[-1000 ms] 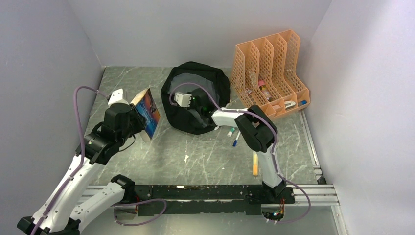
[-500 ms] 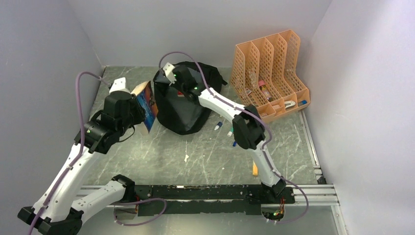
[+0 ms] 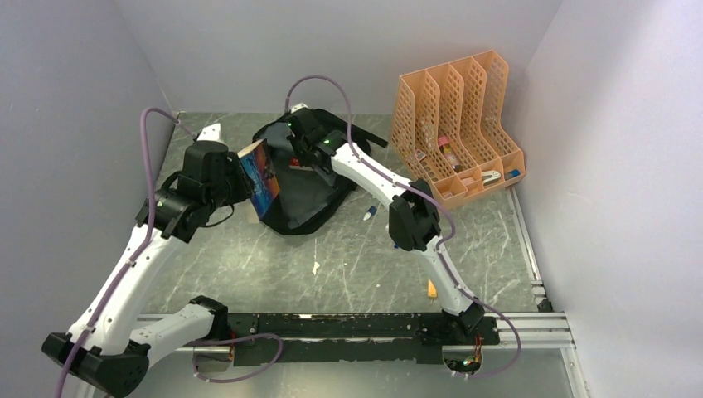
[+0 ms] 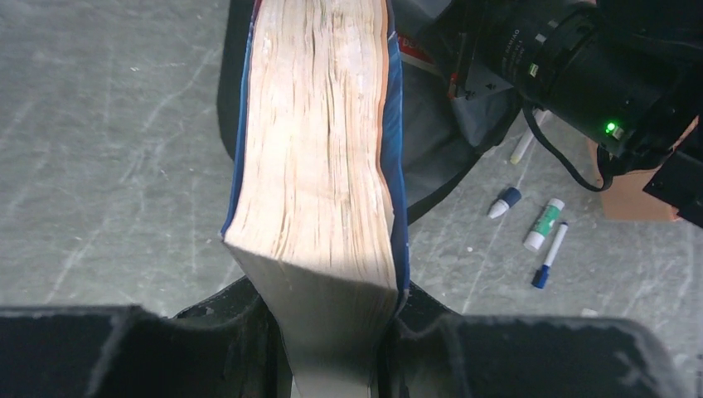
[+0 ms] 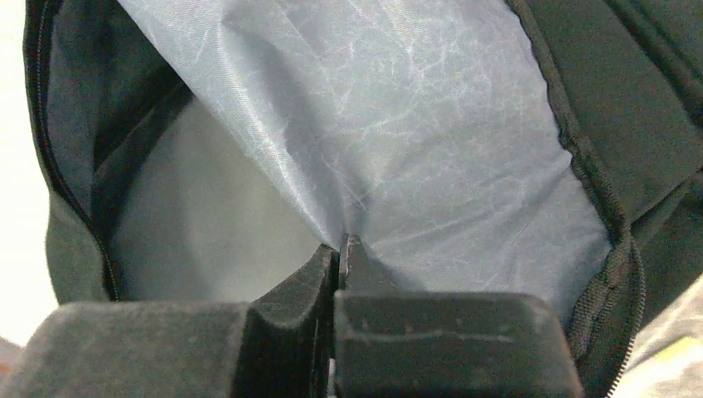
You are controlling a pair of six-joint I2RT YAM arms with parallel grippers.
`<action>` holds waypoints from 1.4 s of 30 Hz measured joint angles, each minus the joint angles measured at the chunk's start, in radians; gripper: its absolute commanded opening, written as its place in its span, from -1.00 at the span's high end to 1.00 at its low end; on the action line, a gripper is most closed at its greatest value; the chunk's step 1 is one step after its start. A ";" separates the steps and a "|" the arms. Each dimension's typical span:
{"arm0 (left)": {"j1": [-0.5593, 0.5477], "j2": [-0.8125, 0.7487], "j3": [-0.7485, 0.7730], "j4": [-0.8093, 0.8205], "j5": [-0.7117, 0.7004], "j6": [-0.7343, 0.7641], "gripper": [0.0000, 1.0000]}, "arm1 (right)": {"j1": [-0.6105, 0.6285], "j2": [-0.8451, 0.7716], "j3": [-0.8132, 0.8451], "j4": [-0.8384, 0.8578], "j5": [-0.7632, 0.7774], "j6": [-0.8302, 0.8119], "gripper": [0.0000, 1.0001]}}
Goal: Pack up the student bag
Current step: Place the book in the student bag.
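The student bag [image 3: 313, 197], a floppy black backpack, sits at the back middle of the table. My right gripper [image 3: 289, 141] is shut on a fold of its grey lining [image 5: 431, 149] and holds the right rim up; in the right wrist view the right gripper [image 5: 338, 250] has its fingers pressed together on the cloth. My left gripper [image 3: 239, 177] is shut on a thick book [image 3: 260, 177] with a blue cover, held upright against the bag's left side. In the left wrist view the book's [image 4: 319, 166] page edges fill the gap of the left gripper [image 4: 332, 319].
An orange mesh file organiser [image 3: 454, 124] with small items stands at the back right. A glue stick [image 4: 543, 224], a blue pen [image 4: 547, 265] and a capped marker [image 4: 504, 202] lie right of the bag. An orange stick [image 3: 432, 288] lies near the right arm's base. Grey walls close three sides.
My right gripper shut on the bag's lining and pulled its right rim up and leftwards. The left arm carried the book a little up and back at the bag's side.
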 measured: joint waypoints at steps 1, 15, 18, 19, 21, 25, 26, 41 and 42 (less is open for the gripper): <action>0.016 0.011 0.000 0.003 0.027 -0.010 0.90 | -0.002 0.000 0.000 -0.005 -0.011 0.032 1.00; 0.240 0.045 -0.234 0.204 0.361 -0.264 0.90 | -0.006 -0.092 -0.003 0.001 0.024 0.111 1.00; 0.251 0.046 -0.273 0.274 0.404 -0.326 0.90 | -0.006 -0.112 -0.003 0.019 0.030 0.112 1.00; 0.253 0.046 -0.286 0.305 0.413 -0.351 0.90 | -0.006 -0.114 -0.003 0.022 0.031 0.113 1.00; 0.256 0.047 -0.314 0.372 0.425 -0.395 0.90 | -0.006 -0.117 -0.005 0.028 0.030 0.116 1.00; 0.259 0.071 -0.364 0.521 0.437 -0.485 0.90 | -0.006 -0.133 -0.043 0.056 0.028 0.129 1.00; 0.259 0.083 -0.373 0.558 0.437 -0.505 0.90 | -0.006 -0.143 -0.064 0.069 0.026 0.134 1.00; 0.253 0.361 -0.505 1.170 0.431 -0.733 0.90 | 0.008 -0.221 -0.190 0.157 -0.033 0.225 1.00; 0.250 0.383 -0.505 1.199 0.427 -0.737 0.90 | 0.011 -0.221 -0.190 0.156 -0.035 0.228 1.00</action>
